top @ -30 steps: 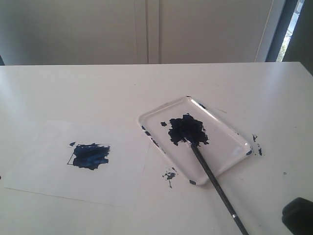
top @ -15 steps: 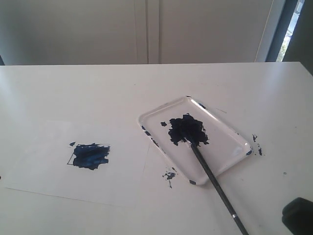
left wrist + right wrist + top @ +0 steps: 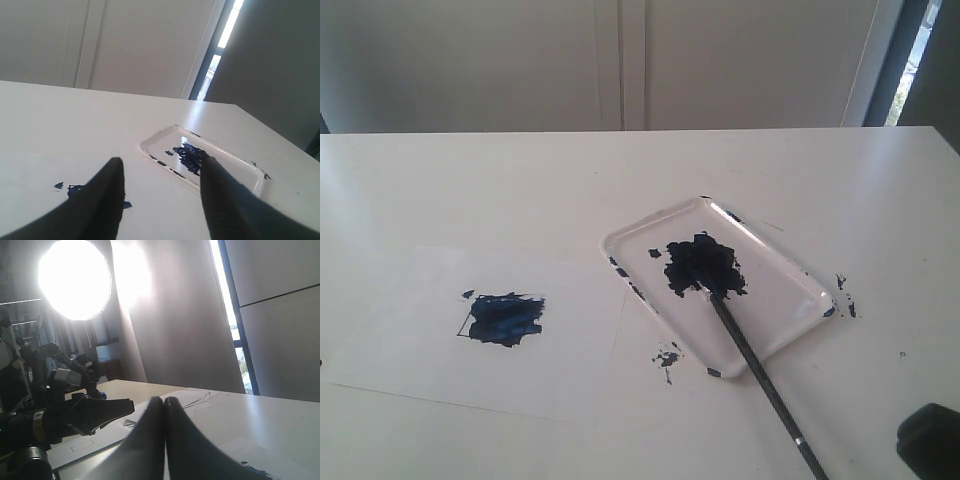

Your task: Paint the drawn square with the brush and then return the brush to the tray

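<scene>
The drawn square (image 3: pixel 504 319), smeared with dark blue paint, is on the white paper sheet (image 3: pixel 410 345) at the left. To its right is the glossy white tray (image 3: pixel 775 275). The brush (image 3: pixel 752 362) rests with its tip in the tray's dark blue blot (image 3: pixel 700 264), and its black handle runs out over the near rim onto the table. Nothing holds it. My left gripper (image 3: pixel 160 169) is open and empty, low over the table, facing the tray (image 3: pixel 150 149). One finger covers part of the square (image 3: pixel 75 189). My right gripper (image 3: pixel 164 401) is shut on nothing, away from the brush.
Blue paint flecks (image 3: pixel 667 357) mark the table by the tray's near corner, with more of them (image 3: pixel 844 297) at its right end. A dark part of the right arm (image 3: pixel 928 441) shows at the lower right corner. The right wrist view shows the other arm (image 3: pixel 75 420) and paper sheets (image 3: pixel 195 399).
</scene>
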